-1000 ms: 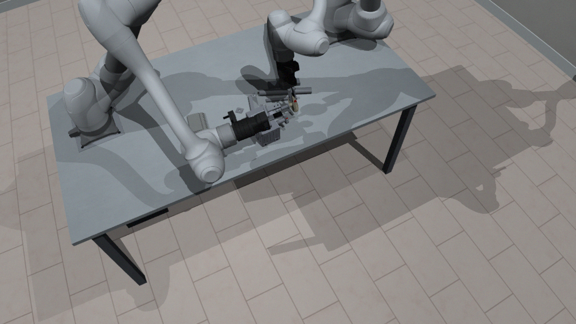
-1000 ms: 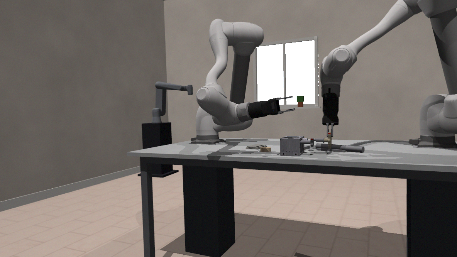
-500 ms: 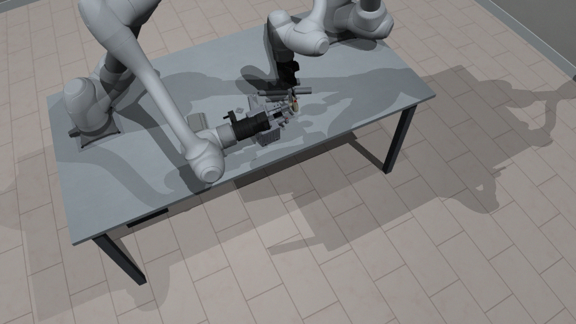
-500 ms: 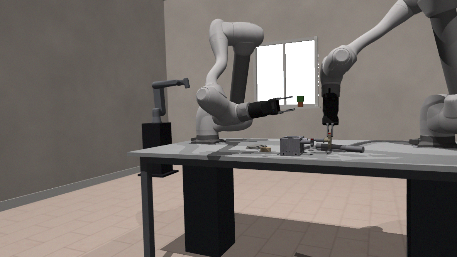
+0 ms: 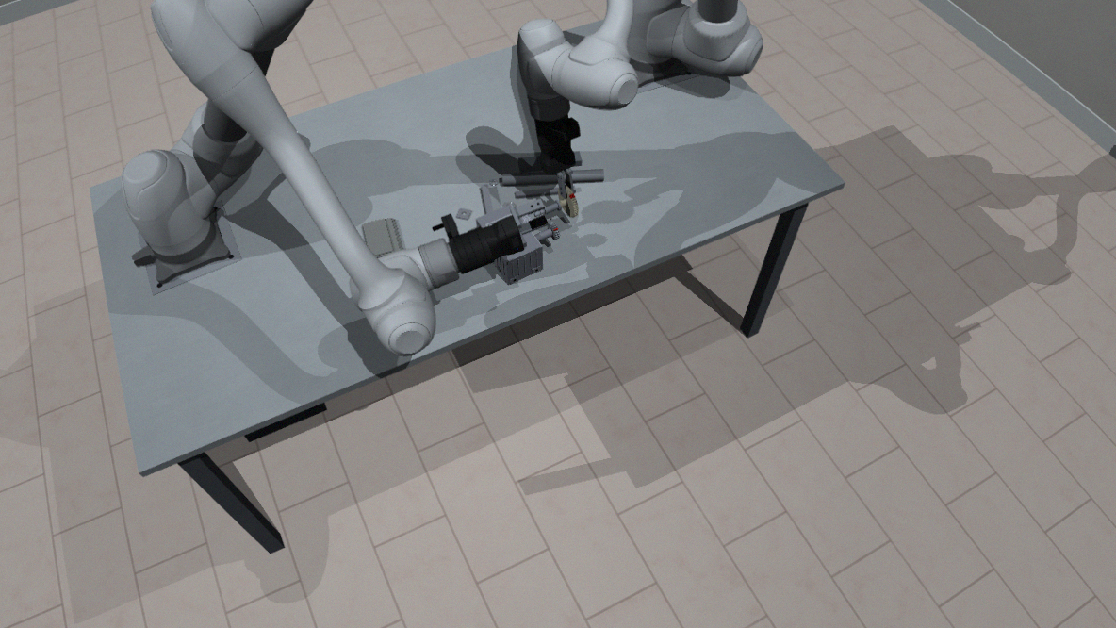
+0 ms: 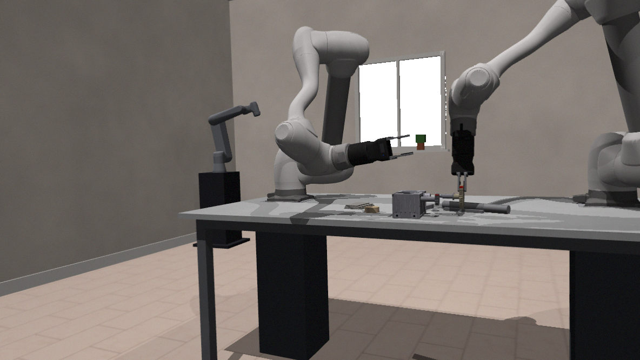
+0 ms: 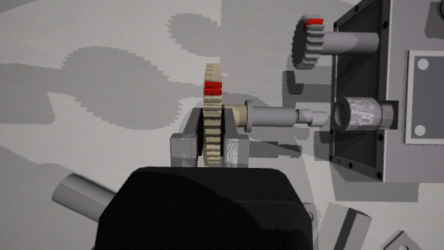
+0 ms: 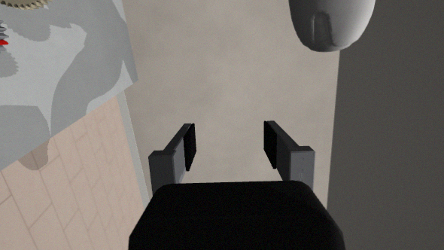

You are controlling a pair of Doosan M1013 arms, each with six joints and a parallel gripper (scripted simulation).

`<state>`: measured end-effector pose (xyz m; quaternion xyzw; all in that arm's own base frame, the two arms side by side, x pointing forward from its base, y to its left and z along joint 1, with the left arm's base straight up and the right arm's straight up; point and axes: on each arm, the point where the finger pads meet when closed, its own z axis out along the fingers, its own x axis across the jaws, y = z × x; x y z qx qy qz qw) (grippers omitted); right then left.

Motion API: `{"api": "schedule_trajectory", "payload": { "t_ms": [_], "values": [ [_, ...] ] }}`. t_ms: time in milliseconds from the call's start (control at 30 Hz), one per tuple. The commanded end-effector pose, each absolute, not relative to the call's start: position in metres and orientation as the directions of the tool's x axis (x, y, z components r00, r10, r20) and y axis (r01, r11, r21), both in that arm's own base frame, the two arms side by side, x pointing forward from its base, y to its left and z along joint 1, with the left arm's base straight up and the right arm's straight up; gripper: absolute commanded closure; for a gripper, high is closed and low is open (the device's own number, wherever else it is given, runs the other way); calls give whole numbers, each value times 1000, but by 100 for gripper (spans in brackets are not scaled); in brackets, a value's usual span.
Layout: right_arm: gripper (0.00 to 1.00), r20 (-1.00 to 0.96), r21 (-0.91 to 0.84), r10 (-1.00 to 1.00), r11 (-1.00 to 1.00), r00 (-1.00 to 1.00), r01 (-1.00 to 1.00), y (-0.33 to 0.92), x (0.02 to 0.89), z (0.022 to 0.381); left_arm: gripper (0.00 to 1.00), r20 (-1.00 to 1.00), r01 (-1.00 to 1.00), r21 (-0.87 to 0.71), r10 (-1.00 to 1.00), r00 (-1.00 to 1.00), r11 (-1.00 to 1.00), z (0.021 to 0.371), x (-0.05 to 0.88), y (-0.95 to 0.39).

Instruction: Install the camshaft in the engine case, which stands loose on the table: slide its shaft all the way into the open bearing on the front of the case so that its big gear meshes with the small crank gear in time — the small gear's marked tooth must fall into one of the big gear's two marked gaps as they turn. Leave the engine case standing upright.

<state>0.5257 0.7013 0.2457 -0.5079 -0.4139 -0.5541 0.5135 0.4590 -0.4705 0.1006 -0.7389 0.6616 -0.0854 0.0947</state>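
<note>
Saw the camshaft (image 5: 553, 205) (image 6: 446, 195) (image 7: 272, 116) lying level off the tabletop (image 5: 234, 343) (image 6: 250, 210) (image 7: 124, 150) (image 8: 26, 92), its big gear (image 5: 573, 206) (image 6: 461, 200) (image 7: 213, 102) (image 8: 28, 4) held between the narrowly parted fingers of the left tool (image 5: 566, 190) (image 6: 461, 187) (image 7: 212, 122), one on each face. Found the shaft projecting sideways from that grip, tip just beside the open bearing (image 7: 362, 114) and still outside it. Saw two red marks on the rim. Noticed the small crank gear (image 5: 555, 232) (image 6: 437, 199) (image 7: 314, 47) (image 8: 3, 35), one tooth red, apart from the big gear. Saw the engine case (image 5: 521, 265) (image 6: 406, 205) (image 7: 399, 160) standing upright. Saw the right tool (image 5: 538, 223) (image 6: 411, 144) (image 8: 229, 136) wide open, holding nothing, above the case. Saw a grey rod (image 5: 589, 175) (image 6: 497, 208) (image 7: 83, 195) near the left tool.
</note>
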Motion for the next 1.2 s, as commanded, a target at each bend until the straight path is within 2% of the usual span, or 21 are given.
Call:
{"api": "schedule_trajectory", "payload": {
  "t_ms": [0,1167],
  "values": [
    [0,988,-61,-150,-130,42,990,701,526,247,71,-2,-961,-254,-993,116,-112,98,460,-469],
    [0,988,-61,-150,-130,42,990,701,526,247,71,-4,-960,-256,-993,120,-115,95,463,-470]
  ]
}}
